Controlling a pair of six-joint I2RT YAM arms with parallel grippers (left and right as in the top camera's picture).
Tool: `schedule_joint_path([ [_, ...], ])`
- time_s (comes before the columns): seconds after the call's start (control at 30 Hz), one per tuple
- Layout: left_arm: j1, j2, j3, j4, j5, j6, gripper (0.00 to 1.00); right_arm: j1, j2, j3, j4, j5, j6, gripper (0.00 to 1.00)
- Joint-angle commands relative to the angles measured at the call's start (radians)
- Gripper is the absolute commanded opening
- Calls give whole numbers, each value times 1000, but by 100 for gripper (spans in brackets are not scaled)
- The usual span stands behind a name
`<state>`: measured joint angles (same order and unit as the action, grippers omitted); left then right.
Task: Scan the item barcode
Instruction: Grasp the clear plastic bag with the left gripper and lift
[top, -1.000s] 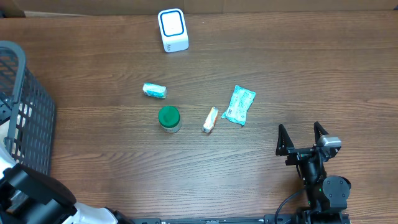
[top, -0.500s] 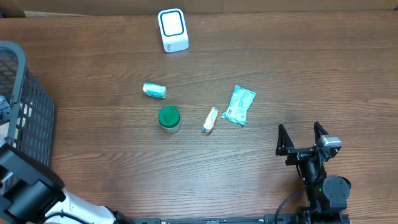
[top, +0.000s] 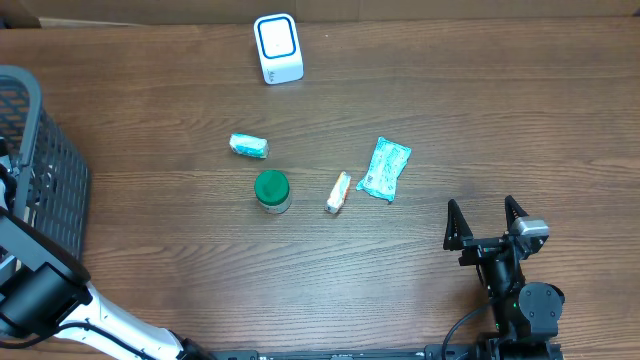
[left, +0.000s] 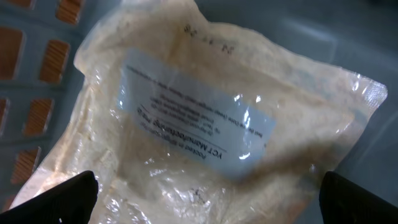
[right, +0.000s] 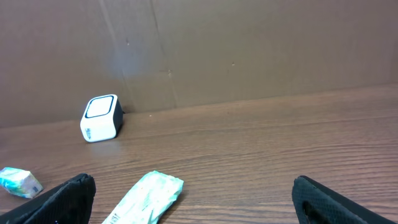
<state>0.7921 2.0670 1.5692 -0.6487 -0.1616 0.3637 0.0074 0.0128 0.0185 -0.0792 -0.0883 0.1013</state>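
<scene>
The white barcode scanner (top: 277, 47) with a blue ring stands at the far edge of the table; the right wrist view shows the scanner (right: 99, 118) too. In the left wrist view a clear bag of beige powder (left: 205, 118) with a white label lies on the grey basket floor. My left gripper (left: 208, 205) hangs open just over it, its fingertips (left: 62, 199) wide apart on either side of the bag's lower end. My right gripper (top: 487, 220) stands open and empty at the near right, to the right of a teal pouch (top: 385, 168).
A grey mesh basket (top: 40, 170) sits at the left edge, with my left arm (top: 35, 290) reaching over it. In mid-table lie a small teal packet (top: 249, 146), a green-lidded jar (top: 271, 190) and an orange-and-white bar (top: 338, 192). A cardboard wall (right: 249, 50) backs the table.
My left arm has moved down toward the basket floor. The right arm and the items on the table have not moved.
</scene>
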Motion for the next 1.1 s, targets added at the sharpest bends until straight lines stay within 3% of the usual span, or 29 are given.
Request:
schedule_joint_path([
  [0.0,9,6,-3,23,-6,43,100,5,-10,-11,3,9,-2,100],
  [0.43,112,6,-5,18,78,112,100,5,-10,-11,3,9,-2,100],
  [0.77,131,94,-20,5,163,127,92,5,-10,-11,3,9,-2,100],
  [0.93,111,141,-20,-4,162,127,81,5,-10,-11,3,9,-2,100],
  [1.03,106,141,-20,8,162,127,60,5,-10,-11,3,9,-2,100],
  [1.07,106,141,-20,7,162,127,48,5,-10,-11,3,9,-2,100],
])
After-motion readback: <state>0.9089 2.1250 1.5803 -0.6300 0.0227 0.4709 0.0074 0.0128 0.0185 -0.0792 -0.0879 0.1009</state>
